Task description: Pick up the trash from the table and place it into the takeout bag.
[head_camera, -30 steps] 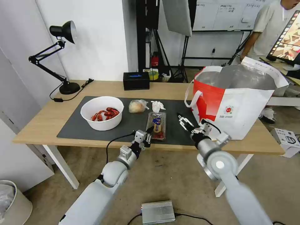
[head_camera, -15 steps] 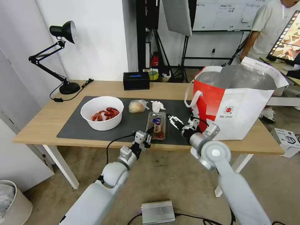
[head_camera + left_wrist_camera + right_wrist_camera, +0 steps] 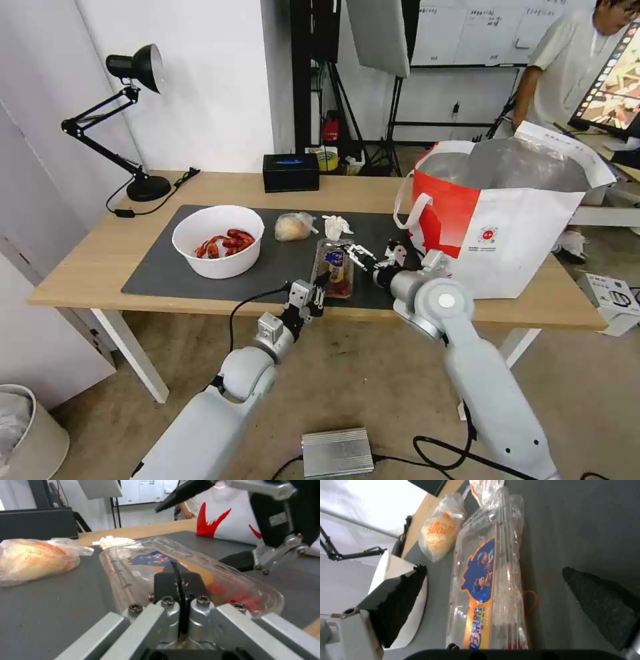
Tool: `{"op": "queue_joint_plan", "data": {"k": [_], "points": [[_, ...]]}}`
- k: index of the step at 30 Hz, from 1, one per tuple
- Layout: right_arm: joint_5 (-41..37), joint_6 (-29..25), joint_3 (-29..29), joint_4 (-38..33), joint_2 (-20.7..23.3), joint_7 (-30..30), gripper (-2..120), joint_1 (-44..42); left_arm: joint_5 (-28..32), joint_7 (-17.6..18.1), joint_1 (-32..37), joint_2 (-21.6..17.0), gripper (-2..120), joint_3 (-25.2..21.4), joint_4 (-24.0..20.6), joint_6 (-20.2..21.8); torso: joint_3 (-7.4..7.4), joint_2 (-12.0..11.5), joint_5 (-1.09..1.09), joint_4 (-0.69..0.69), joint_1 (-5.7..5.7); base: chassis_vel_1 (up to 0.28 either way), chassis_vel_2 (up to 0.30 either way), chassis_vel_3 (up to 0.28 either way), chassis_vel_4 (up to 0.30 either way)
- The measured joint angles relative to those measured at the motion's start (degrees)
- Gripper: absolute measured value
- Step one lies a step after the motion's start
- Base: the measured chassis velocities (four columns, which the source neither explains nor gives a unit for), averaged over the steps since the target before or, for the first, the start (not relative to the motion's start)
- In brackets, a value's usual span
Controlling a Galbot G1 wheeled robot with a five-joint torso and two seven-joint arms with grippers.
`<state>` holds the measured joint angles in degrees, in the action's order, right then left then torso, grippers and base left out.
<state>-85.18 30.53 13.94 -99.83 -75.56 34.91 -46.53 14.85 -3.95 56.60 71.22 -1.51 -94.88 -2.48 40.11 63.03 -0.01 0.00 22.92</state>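
Clamshell [image 3: 490, 585] lies between the open right hand's [image 3: 506, 592] fingers.

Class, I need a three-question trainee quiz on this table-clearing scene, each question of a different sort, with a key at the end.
1. True or false: the white bowl already sits inside the takeout bag.
2. Which piece of trash does the open right gripper straddle? A) crumpled tissue B) clear clamshell C) small clear bag
3. Fill in: the left gripper, fingers shut, hangs at the near end of the ______.

Key
1. False; it stands on the dark mat.
2. B; the right wrist view shows one finger on each side of it.
3. Clamshell.
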Motion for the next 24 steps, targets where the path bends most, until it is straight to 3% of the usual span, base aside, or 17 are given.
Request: {"op": "queue_joint_plan", "data": {"k": [24], "points": [[1.71, 0.80, -1.28, 3.50, -2.40, -0.31, 99, 1.79, 0.64, -0.01, 0.84, -0.05, 0, -0.80, -0.37, -0.12, -0.02, 0.01, -0.01, -0.03, -0.02, 0.000, 0.000, 0.000, 0.000]]}}
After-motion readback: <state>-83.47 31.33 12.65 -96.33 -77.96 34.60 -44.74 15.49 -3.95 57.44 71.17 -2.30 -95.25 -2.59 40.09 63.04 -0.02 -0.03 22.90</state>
